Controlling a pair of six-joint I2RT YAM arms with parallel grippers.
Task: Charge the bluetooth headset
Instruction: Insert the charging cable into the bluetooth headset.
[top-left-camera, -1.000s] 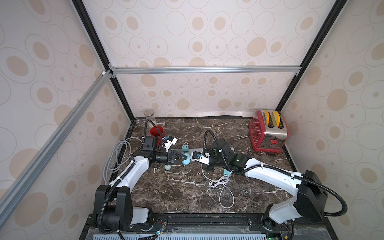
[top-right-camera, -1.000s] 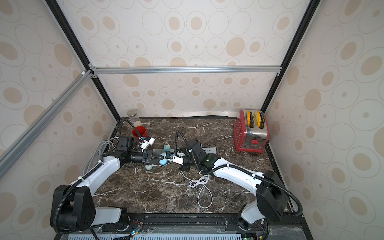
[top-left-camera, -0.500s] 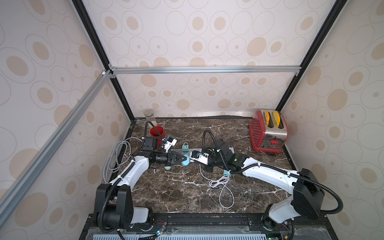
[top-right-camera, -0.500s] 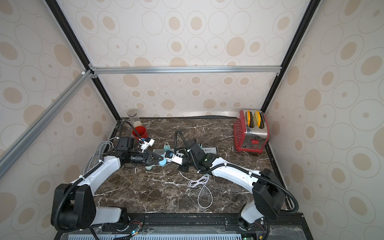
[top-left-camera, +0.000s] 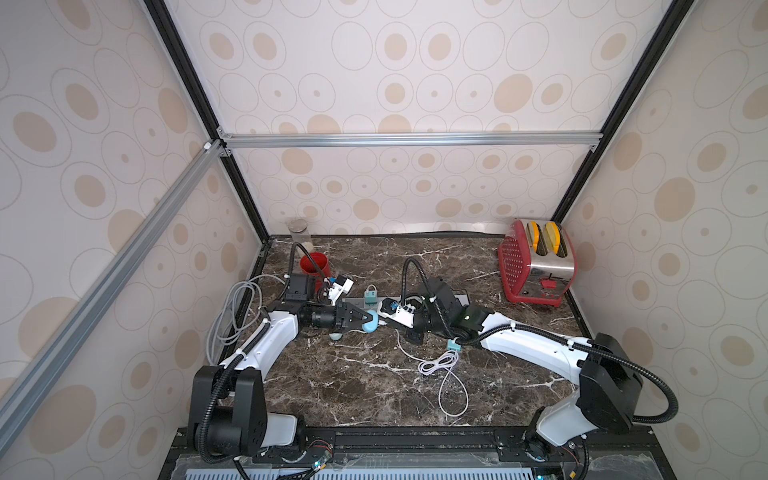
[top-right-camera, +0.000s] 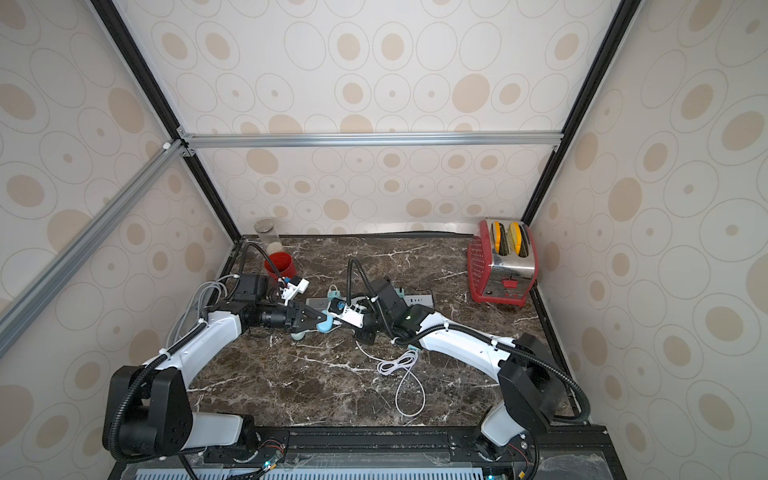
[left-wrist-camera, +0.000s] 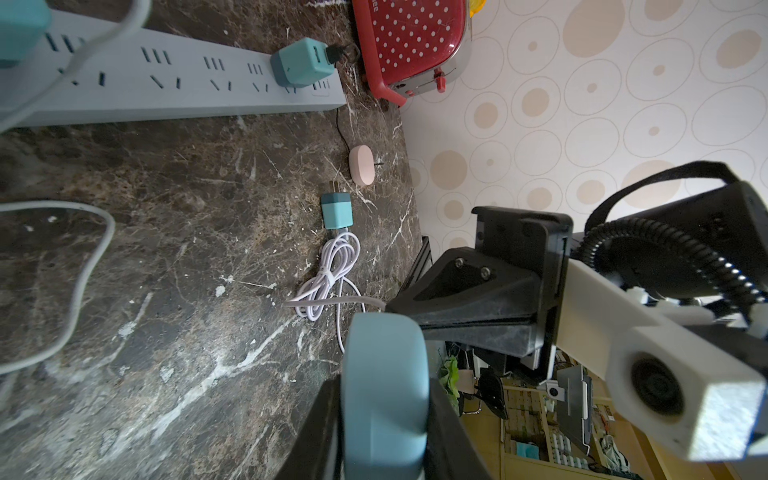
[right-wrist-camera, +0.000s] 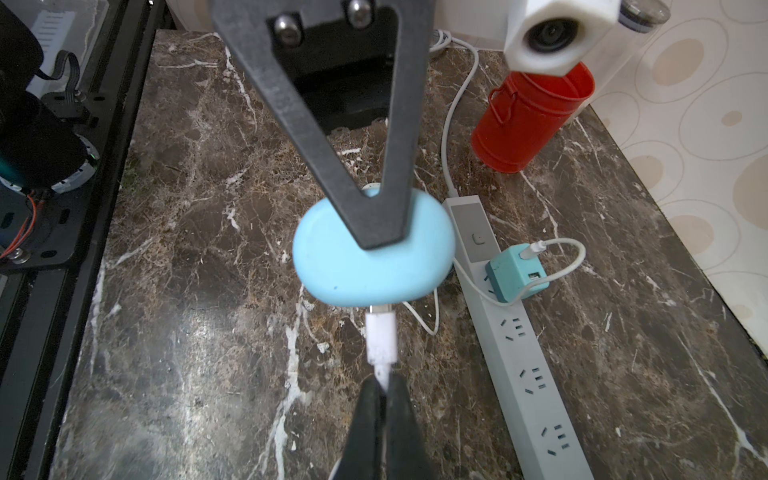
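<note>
Behind the power strip's (right-wrist-camera: 519, 332) left end stands a glass jar (top-left-camera: 300, 236) with a pale layer at its bottom. Nearer the strip is a red tin (right-wrist-camera: 528, 120) whose inside I cannot make out. Just in front of that same end, the left gripper (top-left-camera: 366, 320) clamps the blue headset case (right-wrist-camera: 345, 266). The right gripper (right-wrist-camera: 384, 388) is pinched tight on a white cable plug (right-wrist-camera: 380, 332), its metal tip at the case's port. Past the strip's right end, a red toaster (top-left-camera: 536, 266) holds two yellow pieces (top-left-camera: 534, 237) in its slots.
</note>
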